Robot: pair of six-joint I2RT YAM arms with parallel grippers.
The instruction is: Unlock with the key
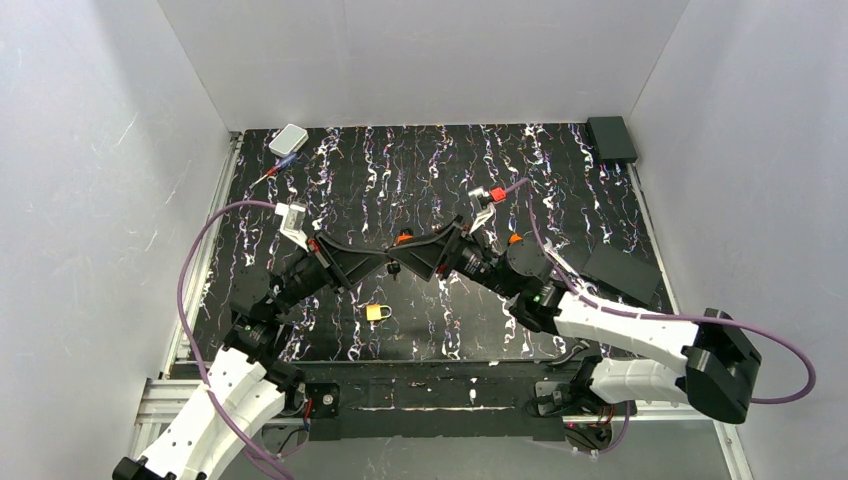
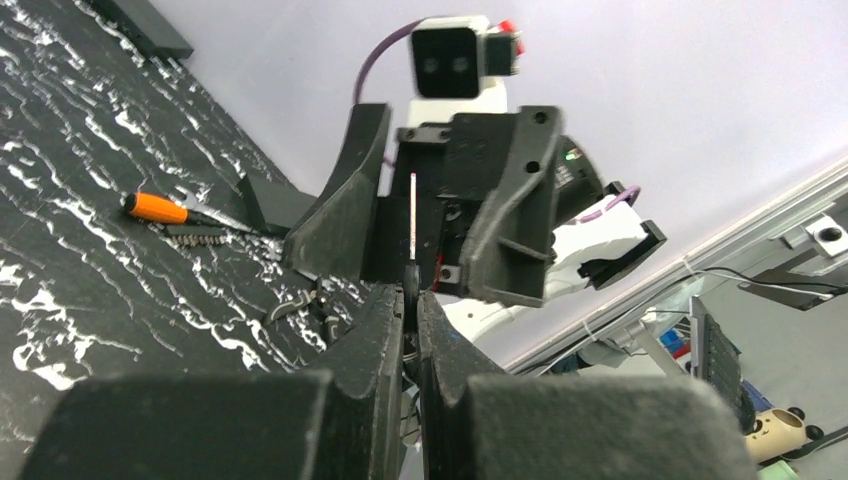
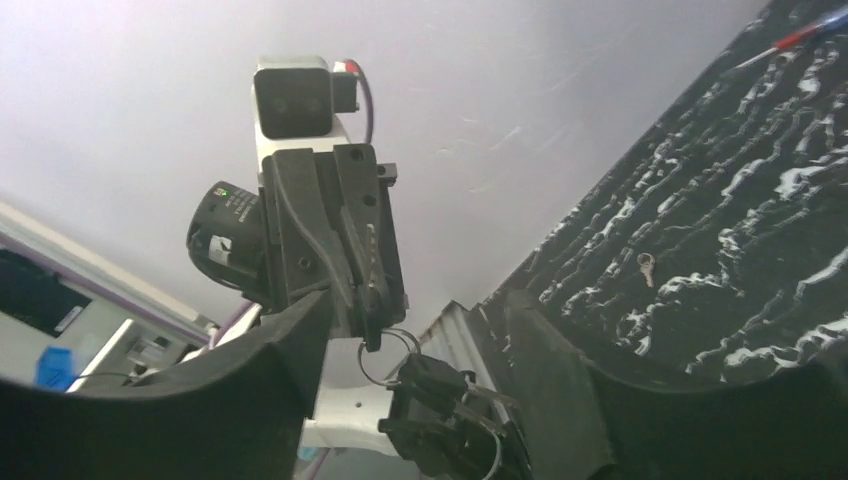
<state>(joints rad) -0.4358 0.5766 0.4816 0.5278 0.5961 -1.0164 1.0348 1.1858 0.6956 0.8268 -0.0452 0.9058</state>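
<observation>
Black speckled table point(image 1: 420, 170) is lying beneath; left gripper point(image 2: 410, 305) is pinching the key point(image 2: 411, 280) between closed jaws, right gripper point(image 3: 415, 325) is gaping wide opposite.

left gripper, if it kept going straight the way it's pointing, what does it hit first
The right gripper: it faces the left gripper head-on, jaws wide open, so the closed tips would probably slide between its fingers toward the palm; depth is unclear.

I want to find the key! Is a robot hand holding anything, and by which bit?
The left fingers pinch a small dark key at their tips; which end is hidden. The right fingers are open and empty.
</observation>
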